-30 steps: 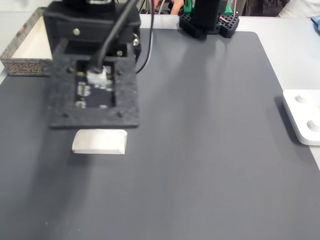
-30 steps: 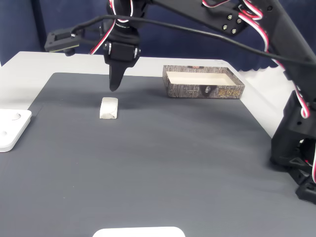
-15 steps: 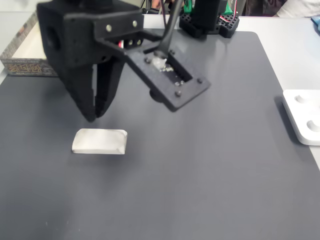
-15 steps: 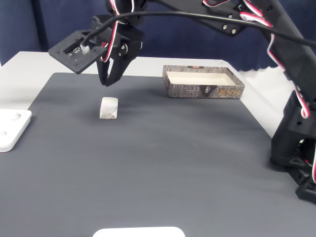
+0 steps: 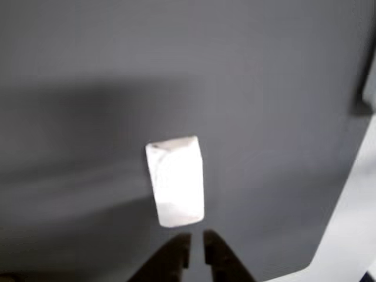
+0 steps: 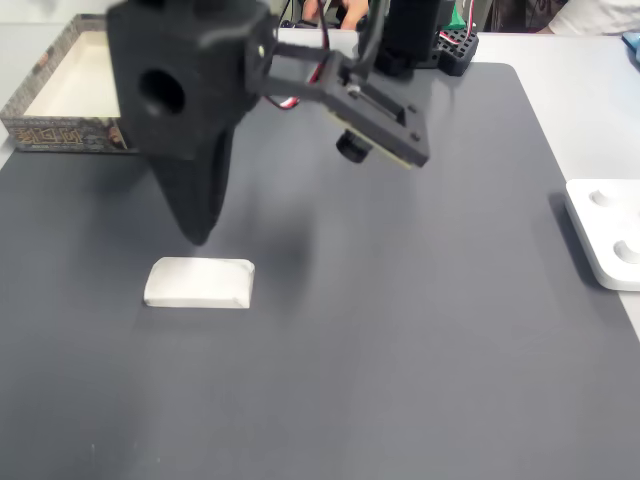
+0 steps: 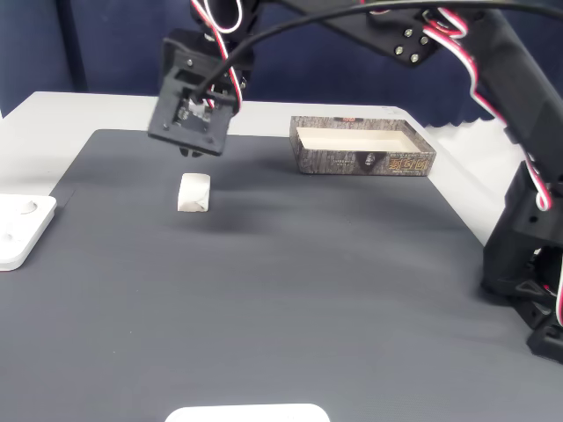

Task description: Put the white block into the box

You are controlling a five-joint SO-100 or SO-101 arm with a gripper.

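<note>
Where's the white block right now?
The white block lies on the dark mat, left of the box in a fixed view, just below the gripper tips, untouched.

Grey mat (image 6: 420, 330) (white knobbed device (image 6: 607, 235) just beside its edge)

You are looking at a hobby robotics bench, more lab corner than home or shop. A dark grey mat (image 7: 290, 290) covers a pale table (image 7: 53, 110), with a dark blue curtain (image 7: 123, 44) hung behind as backdrop. The black printed arm (image 7: 457, 44) carries exposed red, white and black servo wiring (image 7: 541, 189). A flat white device with round knobs (image 6: 610, 235) lies at the mat's edge.
</note>
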